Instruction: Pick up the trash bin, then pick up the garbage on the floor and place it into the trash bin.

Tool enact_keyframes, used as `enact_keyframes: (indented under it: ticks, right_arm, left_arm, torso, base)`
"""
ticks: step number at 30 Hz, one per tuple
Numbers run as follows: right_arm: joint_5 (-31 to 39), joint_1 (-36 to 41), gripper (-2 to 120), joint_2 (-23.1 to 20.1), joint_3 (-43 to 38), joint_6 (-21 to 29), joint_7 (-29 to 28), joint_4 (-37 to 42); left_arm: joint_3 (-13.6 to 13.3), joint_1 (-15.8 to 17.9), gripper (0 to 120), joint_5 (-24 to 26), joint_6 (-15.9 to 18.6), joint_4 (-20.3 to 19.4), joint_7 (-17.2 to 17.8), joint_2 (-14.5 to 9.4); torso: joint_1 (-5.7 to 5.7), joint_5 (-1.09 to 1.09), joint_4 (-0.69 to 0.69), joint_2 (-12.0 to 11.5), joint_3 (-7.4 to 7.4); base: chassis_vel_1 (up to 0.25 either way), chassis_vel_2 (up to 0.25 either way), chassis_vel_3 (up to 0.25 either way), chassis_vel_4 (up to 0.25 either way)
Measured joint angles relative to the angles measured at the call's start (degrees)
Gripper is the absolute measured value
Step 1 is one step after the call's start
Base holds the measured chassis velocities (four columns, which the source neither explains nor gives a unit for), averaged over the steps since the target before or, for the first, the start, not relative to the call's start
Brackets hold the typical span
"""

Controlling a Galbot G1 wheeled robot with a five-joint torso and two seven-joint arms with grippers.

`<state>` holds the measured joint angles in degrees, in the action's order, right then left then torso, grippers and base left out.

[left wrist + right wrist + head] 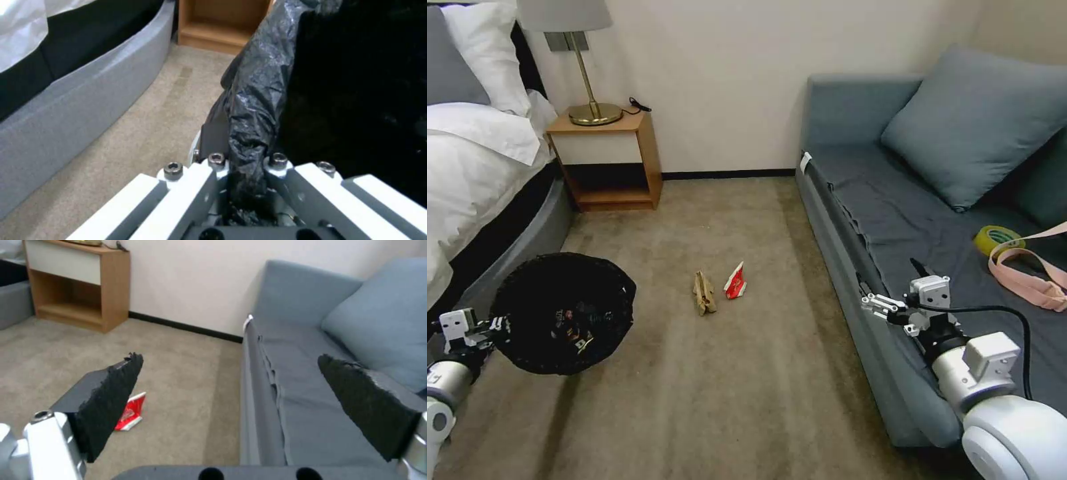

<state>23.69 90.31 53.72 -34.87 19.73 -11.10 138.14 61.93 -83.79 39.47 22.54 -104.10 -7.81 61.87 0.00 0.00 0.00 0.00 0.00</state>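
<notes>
The grey sofa [894,220] runs along the robot's right side with one blue-grey cushion [980,120] at its back, and the white-sheeted bed [474,160] lies on the left, a single wooden nightstand [610,157] between them against the wall carrying one brass lamp [590,100]. The head view takes in all of this plus the carpet [747,373]; the right wrist view catches the sofa, the nightstand and a strip of carpet, while the left wrist view sees the bed's grey base, the nightstand's lower shelf and black plastic up close. The trash bin [564,313] hangs above the carpet at the left, near the bed, tilted so its mouth faces the head camera; its black liner holds a few small light-coloured scraps, too dim to name. The left gripper [494,328] is clenched on the bin's rim, and the left wrist view shows the crinkled bag pinched between its fingers [195,186]. The right gripper [872,305] hovers over the sofa's front edge, released, its two black pads [111,400] spread wide apart in the right wrist view. Two pieces of garbage lie side by side mid-carpet: crumpled brown paper [704,293] and a red-and-white packet [735,281]. On the sofa seat rest one yellow-green tape roll [997,239] and one pink strap [1030,273].
</notes>
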Motion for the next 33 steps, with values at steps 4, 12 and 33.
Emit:
enact_keyframes:
  ticks: [4, 12, 33]
  right_arm:
    - [0.3, 0.0, 100, -0.1, -0.2, -0.3, 0.4, -0.1]
    - [0.7, 0.7, 100, -0.2, -1.1, -1.1, 0.6, -0.2]
    - [0.1, 2.3, 100, 0.3, -1.7, -1.8, 1.3, 0.6]
  left_arm:
    - [0.0, 0.0, 1, 0.0, 0.0, 0.0, 0.0, 0.1]
    - [0.2, 0.0, 1, 0.2, 0.1, -0.1, 0.1, 0.1]
    - [0.8, -0.2, 1, -0.4, 1.0, 0.3, 1.8, -0.5]
  torso:
    - [0.00, 0.00, 0.00, 0.0, 0.00]
    - [0.00, 0.00, 0.00, 0.0, 0.00]
    - [0.00, 0.00, -0.01, 0.0, 0.00]
  base:
    - [0.000, 0.000, 0.000, 0.000]
    - [0.000, 0.000, 0.000, 0.000]
    - [-0.055, 0.057, 0.062, -0.057]
